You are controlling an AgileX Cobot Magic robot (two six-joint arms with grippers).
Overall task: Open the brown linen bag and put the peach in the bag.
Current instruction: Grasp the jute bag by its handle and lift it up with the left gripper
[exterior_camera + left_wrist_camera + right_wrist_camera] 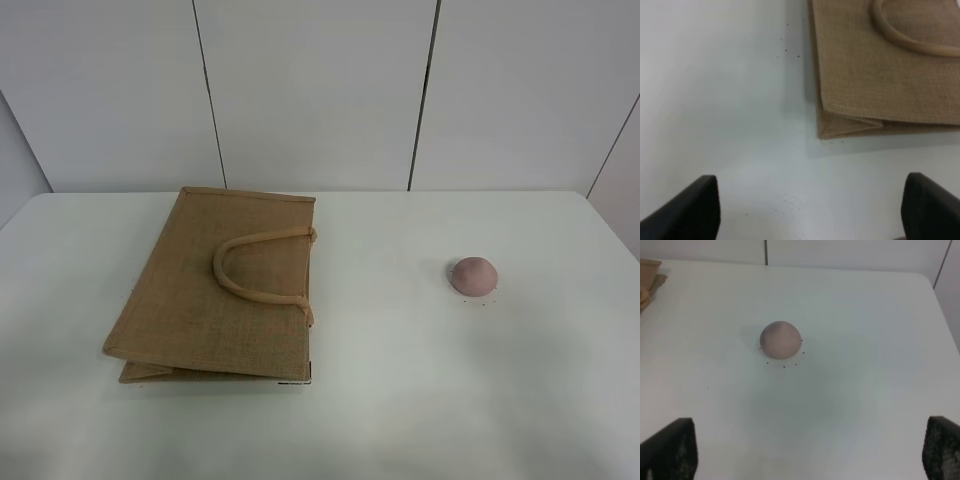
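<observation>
The brown linen bag [215, 290] lies flat and closed on the white table at the left, one pale rope handle [255, 268] looped on top. The left wrist view shows its corner [880, 70]. The pinkish-mauve peach [473, 275] sits alone on the table at the right and also shows in the right wrist view [780, 339]. My left gripper [810, 210] is open and empty, short of the bag's corner. My right gripper [810, 450] is open and empty, short of the peach. Neither gripper shows in the exterior high view.
The white table [400, 400] runs to a white panelled wall [320, 90] at the back. Its right edge [942, 305] lies beyond the peach. Small dark specks dot the tabletop [790, 200].
</observation>
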